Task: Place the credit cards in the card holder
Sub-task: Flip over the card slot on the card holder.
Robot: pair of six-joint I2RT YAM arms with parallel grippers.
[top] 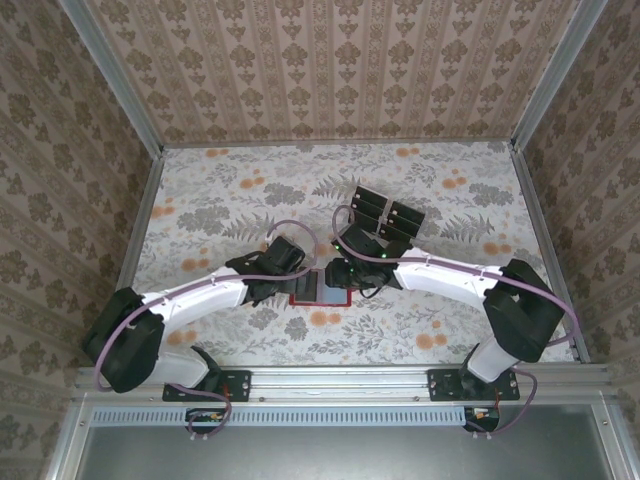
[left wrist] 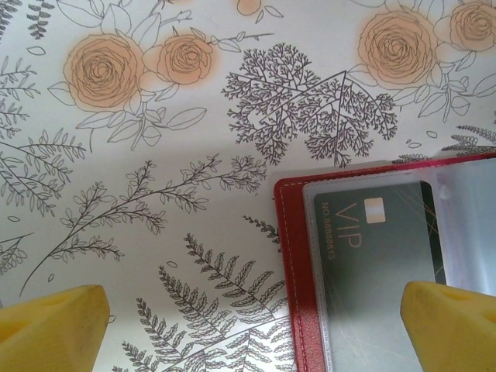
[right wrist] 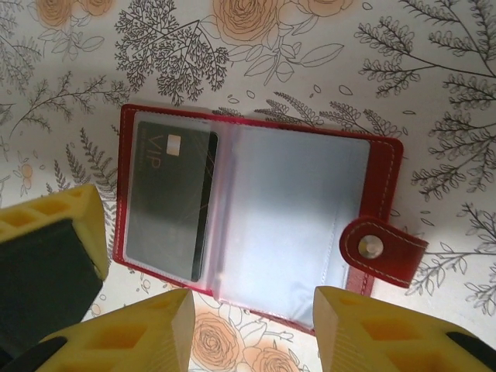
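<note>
Card holder [right wrist: 298, 225] lies open, card [right wrist: 167, 201] sleeved; left gripper [left wrist: 252, 325] and right gripper [right wrist: 252, 329] gape, apparently empty, at its edges.

Entry one: credit card [left wrist: 372, 271] [right wrist: 170, 205], lying in a clear sleeve of the red card holder [left wrist: 293, 256]. We read "VIP" in pale gold capitals near one short end, next to the small light chip [left wrist: 376, 209]. It is legible from both wrist views.
Entry two: same card, a single row of tiny characters beside "VIP". We cannot make them out reliably.
</note>
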